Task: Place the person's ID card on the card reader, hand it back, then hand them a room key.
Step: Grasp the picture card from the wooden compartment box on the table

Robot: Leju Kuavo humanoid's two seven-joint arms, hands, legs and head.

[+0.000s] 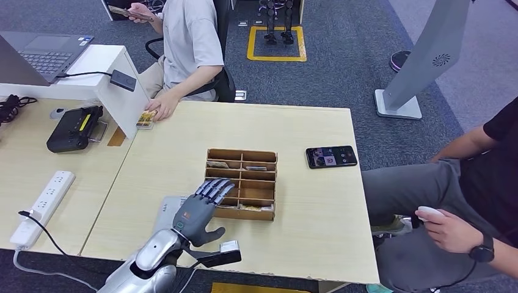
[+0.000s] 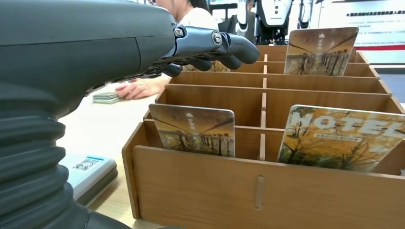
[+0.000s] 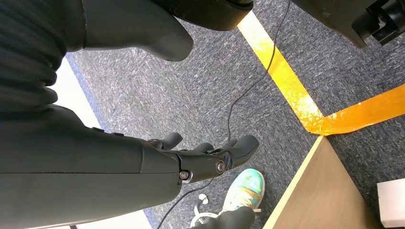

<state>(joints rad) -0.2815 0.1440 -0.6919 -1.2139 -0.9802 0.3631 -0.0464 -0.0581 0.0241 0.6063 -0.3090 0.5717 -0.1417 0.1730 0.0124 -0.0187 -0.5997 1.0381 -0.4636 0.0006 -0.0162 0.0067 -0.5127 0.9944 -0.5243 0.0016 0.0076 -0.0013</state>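
Wooden tray [image 1: 241,213] — golden hotel key cards [image 2: 196,129] upright.

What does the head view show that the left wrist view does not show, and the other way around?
Head view alone: the black phone on the table and a seated person's hand holding a white object. Left wrist view alone: the HOTEL print on a key card. Both: the left hand above the wooden card box and another person's hand resting on the table.
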